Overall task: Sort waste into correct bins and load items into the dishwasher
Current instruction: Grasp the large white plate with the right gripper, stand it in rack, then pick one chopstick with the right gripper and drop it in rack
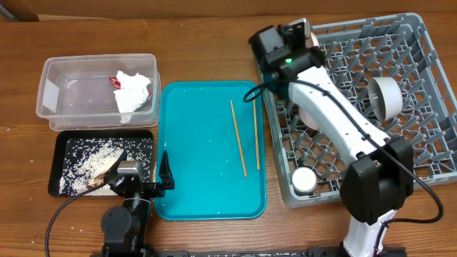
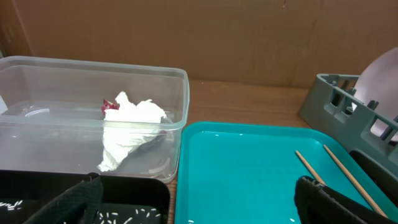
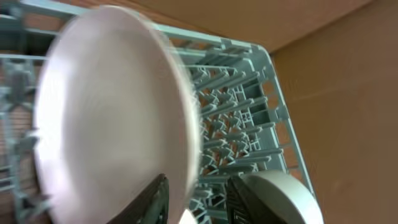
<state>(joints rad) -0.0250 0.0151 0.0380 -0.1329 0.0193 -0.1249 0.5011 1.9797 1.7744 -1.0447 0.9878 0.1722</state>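
Right fingers [image 3: 196, 196] have let go of the round pale-pink plate [image 3: 112, 118] in the grey lattice dish rack [image 1: 400, 114], upper right: it stands on edge between pegs. Left fingers [image 2: 199, 199] spread, idle by the teal tray [image 1: 200, 157].

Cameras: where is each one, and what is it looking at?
Overhead: above the table, looking down on both arms, the flat teal plastic tray and the square grey plastic dish rack.
Left wrist: low, facing the clear plastic tub; dark jaws show.
Right wrist: facing the round pale-pink plate in the rack.
All views show the rack.
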